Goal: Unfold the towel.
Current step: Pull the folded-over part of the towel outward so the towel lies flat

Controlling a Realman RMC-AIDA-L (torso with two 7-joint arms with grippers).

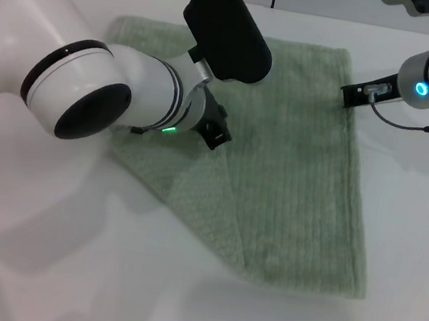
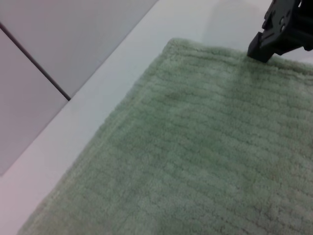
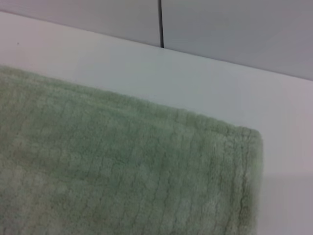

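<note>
Towel [image 1: 292,180] lies flat on the white desk [image 1: 61,267] in the head view, near its middle and a little to my right. It is partly folded: the near-left part is turned over onto itself in a triangular flap, so the outline is a skewed four-sided shape. Long axis runs from the far edge toward me, drifting to my right; the far hem runs left-right, parallel to the wall behind.

Left arm reaches over the towel's left half and covers much of it. Left hand [image 1: 215,135] sits low over the cloth beside the folded flap. I cannot tell whether its fingers are apart or together.

Right hand [image 1: 355,94] is at the towel's far-right corner, just at the hem. I cannot tell its state either, nor whether it has hold of the cloth.

Left wrist view: ribbed cloth [image 2: 205,156] fills most of the frame, with bare desk [image 2: 98,98] and wall panels beyond. The right hand [image 2: 266,46] shows as a dark tip meeting the far hem.

Right wrist view: one towel corner [image 3: 146,171] on the desk [image 3: 146,73], wall panels with a vertical seam behind. None of this arm's own fingers show.
</note>
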